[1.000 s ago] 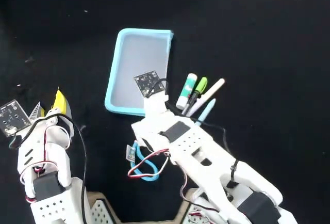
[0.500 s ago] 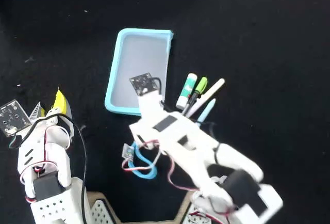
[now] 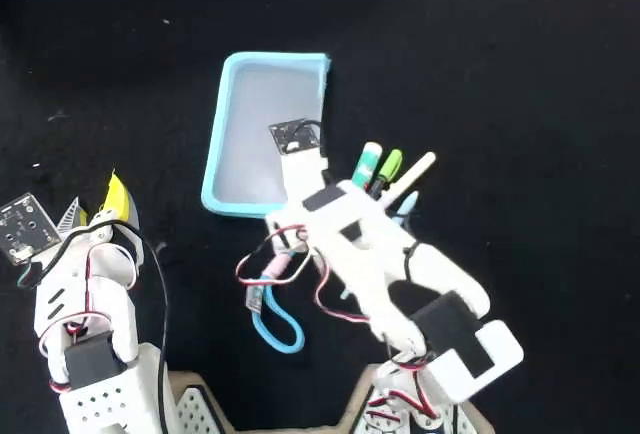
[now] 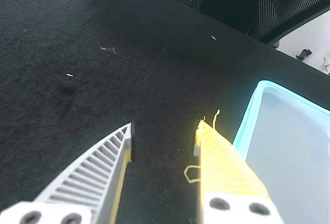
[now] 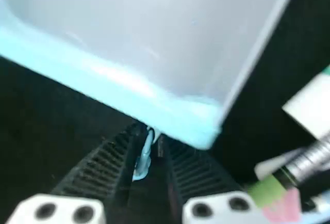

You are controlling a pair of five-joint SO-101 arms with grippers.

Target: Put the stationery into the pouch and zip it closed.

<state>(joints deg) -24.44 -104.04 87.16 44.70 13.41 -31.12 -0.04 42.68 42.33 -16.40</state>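
Note:
A light blue pouch (image 3: pixel 255 119) lies flat mid-table. My right gripper (image 3: pixel 300 189) is at its near right corner; in the right wrist view the gripper (image 5: pixel 147 137) is shut on the pouch's small blue zipper pull (image 5: pixel 144 154), right below the pouch's corner (image 5: pixel 201 126). Just right of the pouch lie a glue stick (image 3: pixel 366 164), a green highlighter (image 3: pixel 388 166), a cream pen (image 3: pixel 415 172) and a blue pen (image 3: pixel 405 204). My left gripper (image 3: pixel 92 204) stands open at the near left, apart from the pouch (image 4: pixel 294 146), with bare cloth between its fingers (image 4: pixel 118 152).
The table is covered in black cloth. A blue loop (image 3: pixel 275 329) and red-white wires hang beside the right arm near the front edge. The right arm's body lies across the near ends of the pens. Room equipment shows past the far edge.
The right arm has swung and its wrist has moved slightly farther and to the right along the pouch's near edge. The pouch has shifted a little away and left. The left arm is still.

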